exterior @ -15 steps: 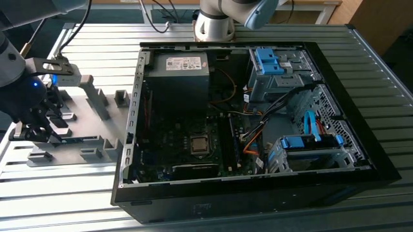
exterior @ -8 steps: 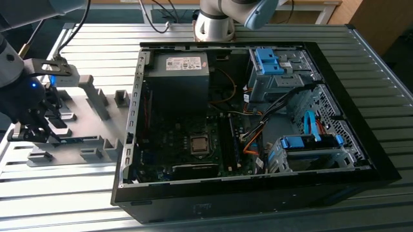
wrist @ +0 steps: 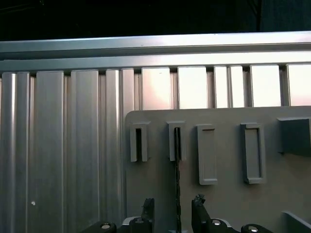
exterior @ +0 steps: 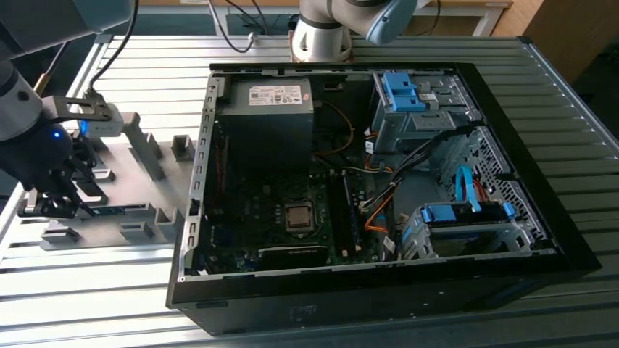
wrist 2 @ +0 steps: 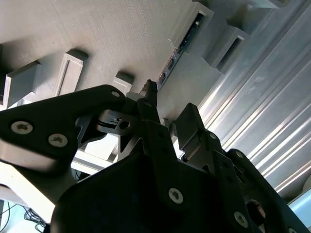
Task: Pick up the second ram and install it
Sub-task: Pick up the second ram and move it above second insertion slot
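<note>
In the exterior view, our gripper [exterior: 60, 206] hangs low over the grey plate [exterior: 121, 185], at the plate's edge nearest the camera. The second ram [exterior: 121, 210] stands there on its thin side.

In the second wrist view, the jaws are part open, not pinching anything.

In the first wrist view, the stick sits in a holder block [wrist: 170, 143] and runs between the fingertips [wrist: 148, 208]. If we squeeze off-middle, it could tip and jam.

White label [exterior: 275, 95] on the power supply [exterior: 263, 127], print too small to read, no other legible text
</note>
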`<control>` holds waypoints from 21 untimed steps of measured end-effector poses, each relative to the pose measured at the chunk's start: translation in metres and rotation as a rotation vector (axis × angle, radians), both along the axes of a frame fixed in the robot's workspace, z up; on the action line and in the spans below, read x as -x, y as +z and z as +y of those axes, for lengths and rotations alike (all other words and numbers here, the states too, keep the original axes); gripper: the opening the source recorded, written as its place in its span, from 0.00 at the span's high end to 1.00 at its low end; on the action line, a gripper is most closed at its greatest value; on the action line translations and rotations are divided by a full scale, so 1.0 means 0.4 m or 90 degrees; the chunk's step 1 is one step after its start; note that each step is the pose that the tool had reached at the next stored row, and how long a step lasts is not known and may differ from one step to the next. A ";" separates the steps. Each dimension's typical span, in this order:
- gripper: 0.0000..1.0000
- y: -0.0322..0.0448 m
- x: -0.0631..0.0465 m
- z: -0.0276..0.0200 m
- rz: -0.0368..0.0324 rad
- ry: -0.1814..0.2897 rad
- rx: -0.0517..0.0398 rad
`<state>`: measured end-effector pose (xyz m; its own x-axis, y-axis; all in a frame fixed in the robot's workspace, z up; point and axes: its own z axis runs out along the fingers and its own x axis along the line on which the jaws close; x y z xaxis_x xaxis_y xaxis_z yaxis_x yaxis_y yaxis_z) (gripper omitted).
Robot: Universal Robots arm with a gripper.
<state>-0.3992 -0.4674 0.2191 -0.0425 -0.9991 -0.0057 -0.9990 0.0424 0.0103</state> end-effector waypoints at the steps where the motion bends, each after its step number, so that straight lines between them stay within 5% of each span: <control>1: 0.57 -0.004 0.000 0.000 -0.0001 0.000 0.0000; 21: 0.57 -0.040 0.005 0.003 0.0000 0.000 0.0000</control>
